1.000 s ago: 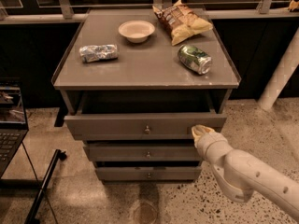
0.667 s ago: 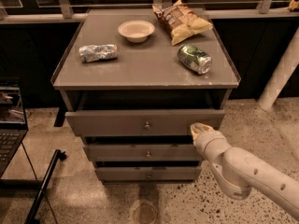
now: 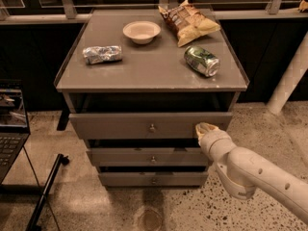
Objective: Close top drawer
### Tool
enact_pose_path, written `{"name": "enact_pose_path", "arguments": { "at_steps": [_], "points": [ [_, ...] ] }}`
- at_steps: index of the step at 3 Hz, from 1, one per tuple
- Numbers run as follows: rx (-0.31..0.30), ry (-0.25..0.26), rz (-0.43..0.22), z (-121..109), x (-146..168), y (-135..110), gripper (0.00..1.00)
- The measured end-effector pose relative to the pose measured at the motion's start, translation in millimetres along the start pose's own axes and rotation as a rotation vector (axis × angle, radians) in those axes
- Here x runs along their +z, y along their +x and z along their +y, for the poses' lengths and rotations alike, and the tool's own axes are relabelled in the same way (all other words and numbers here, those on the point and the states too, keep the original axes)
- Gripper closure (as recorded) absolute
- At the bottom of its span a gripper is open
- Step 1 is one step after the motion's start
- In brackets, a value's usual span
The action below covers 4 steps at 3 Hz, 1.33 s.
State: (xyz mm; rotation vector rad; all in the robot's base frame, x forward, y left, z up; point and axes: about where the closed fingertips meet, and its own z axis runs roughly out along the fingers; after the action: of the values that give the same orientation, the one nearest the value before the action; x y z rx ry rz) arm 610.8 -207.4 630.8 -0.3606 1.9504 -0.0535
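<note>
The top drawer (image 3: 120,125) of the grey cabinet stands partly open, its wide flat front pulled out a short way, with a small round knob (image 3: 152,127) at its centre. My gripper (image 3: 203,128) reaches in from the lower right on a pale arm. Its tip is against the right part of the top drawer's front panel. Two narrower drawer fronts sit below it: the middle drawer (image 3: 144,157) and the bottom drawer (image 3: 144,179).
On the cabinet top (image 3: 154,66) lie a crumpled silver wrapper (image 3: 102,54), a white bowl (image 3: 141,31), a chip bag (image 3: 188,21) and a green can (image 3: 202,60) on its side. A laptop (image 3: 10,129) on a stand is at left. A white pole (image 3: 288,81) stands at right.
The top drawer front has moved a little inward toward the cabinet, and my gripper has followed it forward against the right side of the panel.
</note>
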Motion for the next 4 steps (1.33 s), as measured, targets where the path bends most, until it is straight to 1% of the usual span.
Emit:
{"name": "enact_pose_path", "arguments": {
  "at_steps": [1,2,3,4],
  "points": [
    [-0.007,0.003,-0.007,0,4,-4,1.0],
    [-0.012,-0.048,0.036,3,-3,6,1.0],
    [-0.023,-0.108,0.109,-9,-35,27,1.0],
    [-0.048,-0.189,0.118,-9,-70,29,1.0]
  ]
}}
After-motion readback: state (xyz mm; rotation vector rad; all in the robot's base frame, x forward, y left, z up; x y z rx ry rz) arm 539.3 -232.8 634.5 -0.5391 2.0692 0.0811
